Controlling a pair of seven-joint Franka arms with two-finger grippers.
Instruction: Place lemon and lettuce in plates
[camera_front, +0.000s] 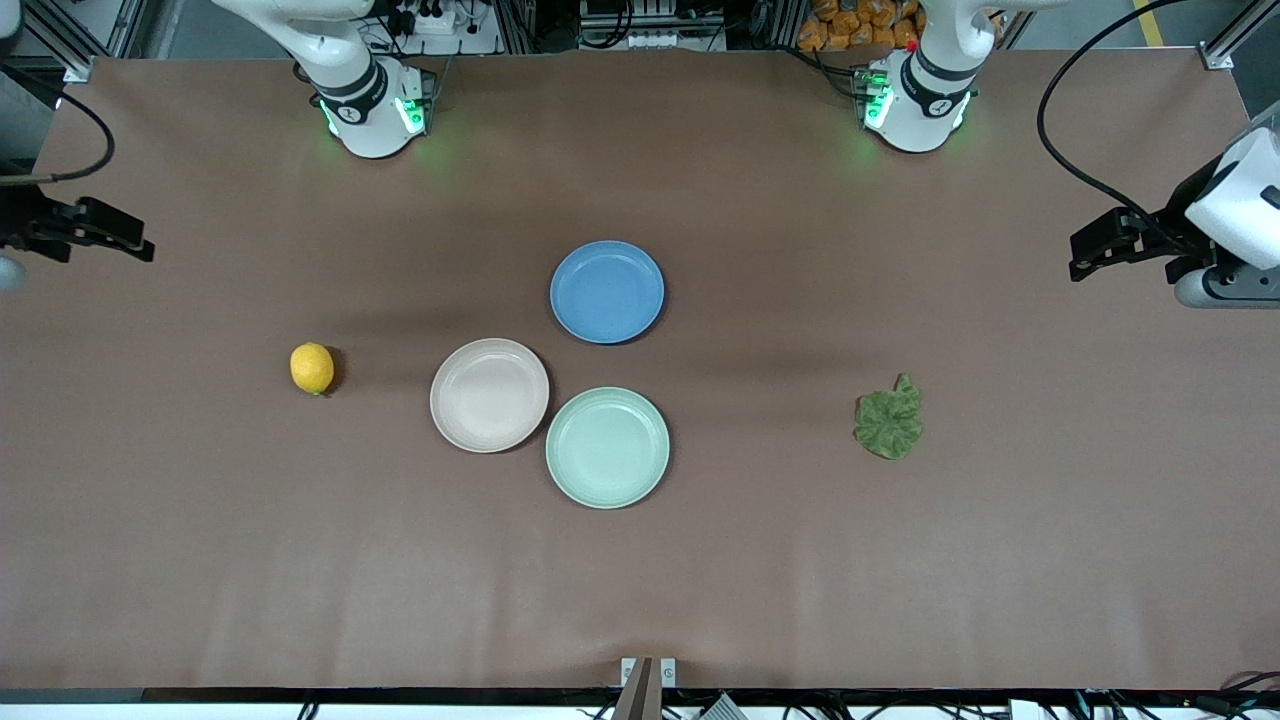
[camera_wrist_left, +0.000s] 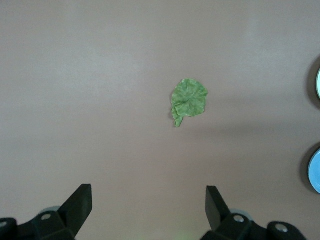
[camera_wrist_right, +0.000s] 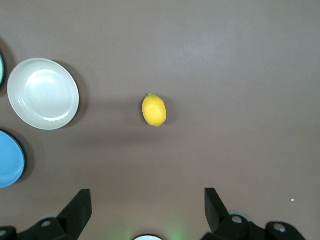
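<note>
The brown desk (camera_front: 200, 560) is carrying everything, and near its middle three plates are sitting close together: the beige-pink plate (camera_front: 489, 394) toward the right arm's end, the mint green plate (camera_front: 607, 447) just beside it and nearer the front camera, and a blue plate (camera_front: 607, 291) farther from that camera. All three are lying bare, so neither item is placed yet. The lettuce (camera_front: 889, 419) is lying flat on the desk toward the left arm's end, well apart from the plates; it is looking light, soft and floppy, so a pinch is probably needing to come straight down across the ruffled middle, or at the short stem, with the fingers reaching almost to the desk surface. The lemon (camera_front: 312, 368) is resting toward the right arm's end, near the beige-pink plate; it is looking firm, smooth and inclined to roll, so gripping across its narrow belly rather than tip to tip is seeming safest. The left tool (camera_wrist_left: 149, 200) is hanging spread wide over the lettuce's end of the desk, holding nothing, and the right tool (camera_wrist_right: 148, 202) is hanging equally spread over the lemon's end, also empty.
</note>
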